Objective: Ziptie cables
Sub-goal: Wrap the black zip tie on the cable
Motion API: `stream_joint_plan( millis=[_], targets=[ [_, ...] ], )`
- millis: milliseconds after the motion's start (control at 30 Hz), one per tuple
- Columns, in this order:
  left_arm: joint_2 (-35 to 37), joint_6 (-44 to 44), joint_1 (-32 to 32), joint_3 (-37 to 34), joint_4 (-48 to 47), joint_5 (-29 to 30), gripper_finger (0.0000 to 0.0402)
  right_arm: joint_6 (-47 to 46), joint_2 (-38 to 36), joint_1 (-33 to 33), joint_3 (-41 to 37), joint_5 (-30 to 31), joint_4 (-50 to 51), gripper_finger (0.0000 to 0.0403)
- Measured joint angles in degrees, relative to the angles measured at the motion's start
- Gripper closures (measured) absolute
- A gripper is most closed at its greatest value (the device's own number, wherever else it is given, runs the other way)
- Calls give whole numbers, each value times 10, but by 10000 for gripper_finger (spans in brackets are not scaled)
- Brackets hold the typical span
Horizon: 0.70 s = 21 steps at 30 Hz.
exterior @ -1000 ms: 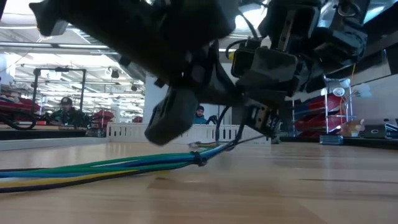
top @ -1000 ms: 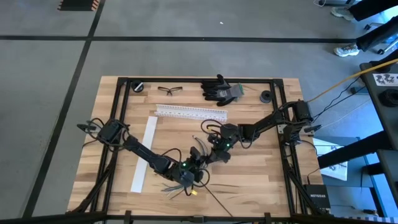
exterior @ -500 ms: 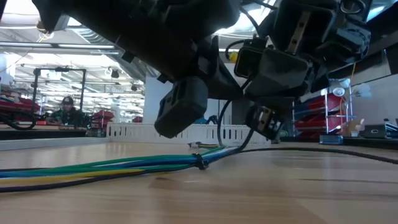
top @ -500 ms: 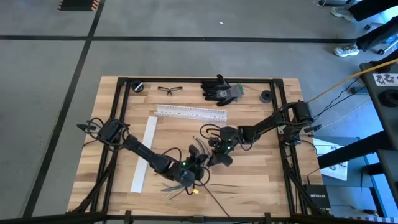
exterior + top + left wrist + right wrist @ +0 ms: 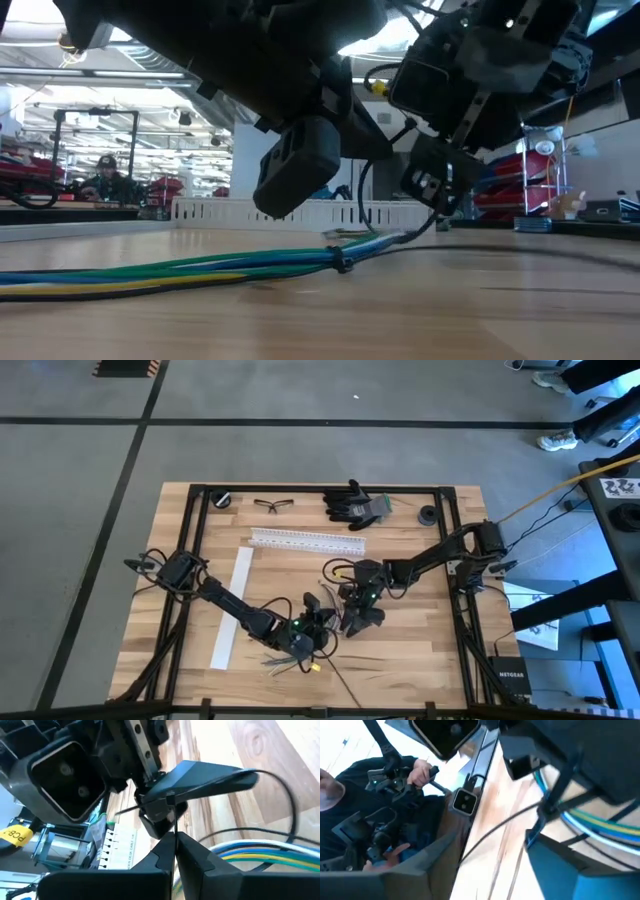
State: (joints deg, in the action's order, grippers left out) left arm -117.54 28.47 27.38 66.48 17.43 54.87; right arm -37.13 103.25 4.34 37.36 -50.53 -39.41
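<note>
A: So, nearest the low camera, what lies on the tabletop point(image 5: 420, 310)?

B: The cables point(image 5: 170, 270), a bundle of green, blue, yellow and dark wires lying flat, cinched by a small dark tie point(image 5: 343, 264). Seen from overhead the bundle sits near the 6 o'clock edge of the tabletop, just left of centre, its loose ends fanned out.

A: And the left hand point(image 5: 175, 845)?

B: Right above the bundle, fingers pressed together on a thin dark strand point(image 5: 174, 827) that rises between them. Whether that is a wire or the tie's tail, I cannot tell.

A: The right hand point(image 5: 358, 616)?

B: Just beside the left hand, at its 2 o'clock overhead. Its fingers stand apart, with a thin dark line passing between them; nothing is clamped.

A: Farther back?

B: A white slotted rail point(image 5: 307, 541) toward 12 o'clock, a flat white strip point(image 5: 231, 606) at 9 o'clock, then safety glasses point(image 5: 273, 505) and black gloves point(image 5: 354, 504) along the far edge. Beyond the tabletop a person point(image 5: 103, 178) sits in the room.
</note>
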Motion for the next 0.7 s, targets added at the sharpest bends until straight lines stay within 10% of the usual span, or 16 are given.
stream_joint_plan(
  millis=[700],
  targets=[
    [0, -15, -2, 0, 16, 2, 401, 328, -213, -14, -9, 261, 333, 176]
  ],
)
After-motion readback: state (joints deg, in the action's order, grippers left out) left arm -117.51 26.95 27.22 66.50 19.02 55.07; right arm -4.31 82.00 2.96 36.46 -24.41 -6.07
